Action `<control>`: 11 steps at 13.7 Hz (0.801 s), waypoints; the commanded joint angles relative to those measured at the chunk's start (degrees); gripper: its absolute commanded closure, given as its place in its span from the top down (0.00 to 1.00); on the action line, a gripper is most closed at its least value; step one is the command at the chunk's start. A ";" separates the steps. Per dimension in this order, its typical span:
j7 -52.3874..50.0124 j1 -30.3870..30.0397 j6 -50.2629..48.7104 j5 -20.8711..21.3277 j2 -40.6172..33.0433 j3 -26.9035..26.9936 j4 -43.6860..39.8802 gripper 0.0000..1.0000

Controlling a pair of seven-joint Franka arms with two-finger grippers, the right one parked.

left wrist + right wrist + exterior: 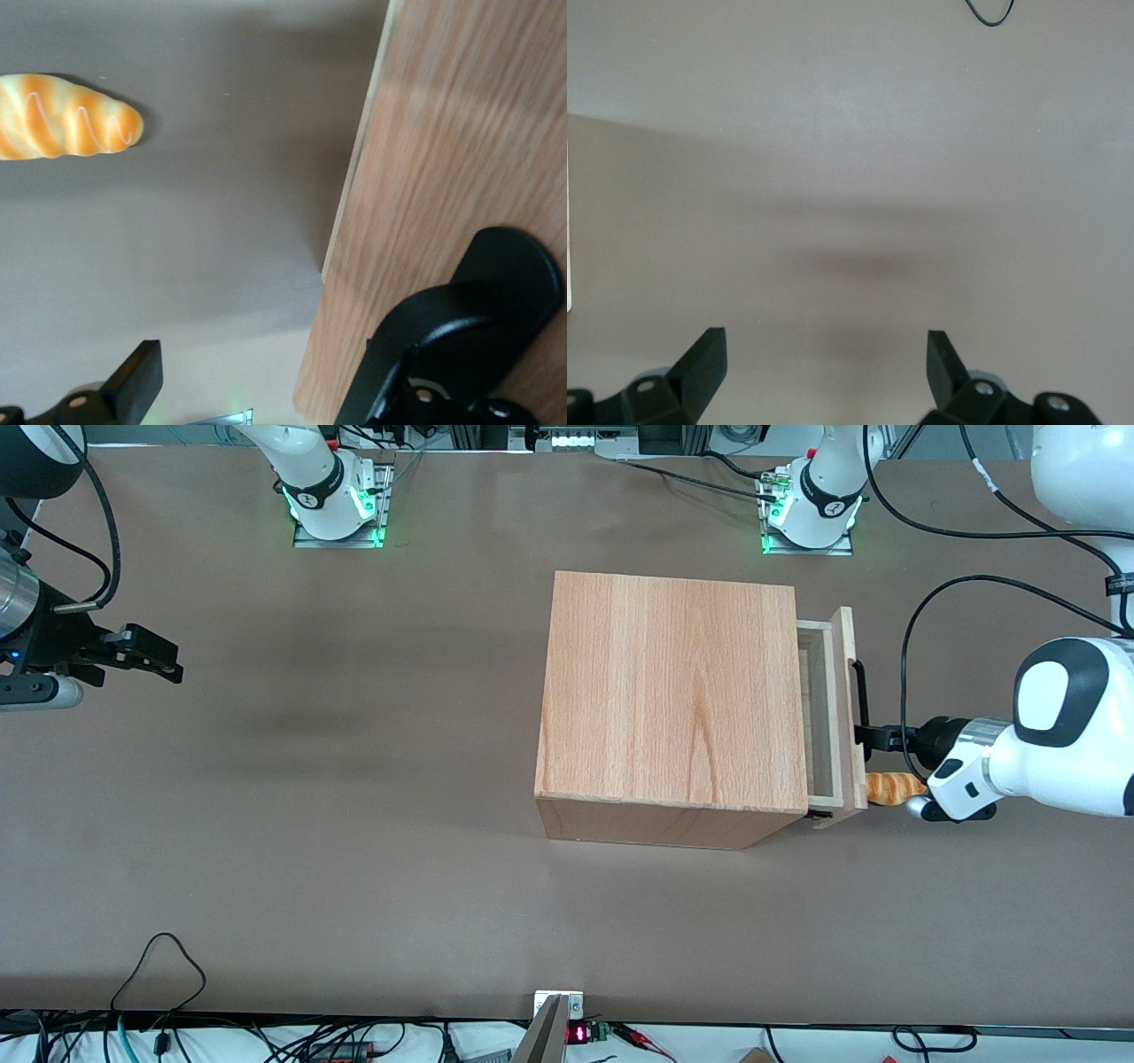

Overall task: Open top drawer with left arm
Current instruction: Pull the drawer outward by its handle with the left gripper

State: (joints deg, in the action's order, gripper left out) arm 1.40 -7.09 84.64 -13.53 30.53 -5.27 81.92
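Brown matting covers the worktop (354, 797), and the beech cabinet (664, 691) sits near its middle, toward the working arm's end. Its top drawer (828, 717) stands partly pulled out. At the drawer front, the left arm's (1063, 726) gripper (864, 734) is hooked on the black bar handle (858, 691), its fingers spread rather than clamped. Stiff, light wood should slide easily; the bar's middle looks the best hold. A bread-like toy (62, 117) lies on the matting just beside the front panel
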 commanded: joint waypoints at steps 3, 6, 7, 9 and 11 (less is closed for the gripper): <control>-0.35 -2.57 3.51 1.75 4.10 1.06 -4.22 1.00; -0.35 -4.42 3.51 1.84 4.10 1.06 -4.84 1.00; -0.26 -5.12 3.51 1.93 4.10 1.06 -4.84 1.00; -0.17 -7.13 3.68 1.93 4.18 1.23 -4.84 1.00; -0.09 -7.94 5.35 2.10 4.62 1.40 -4.84 1.00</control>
State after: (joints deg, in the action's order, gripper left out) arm 1.81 -13.97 84.95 -13.48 31.25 -4.32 80.80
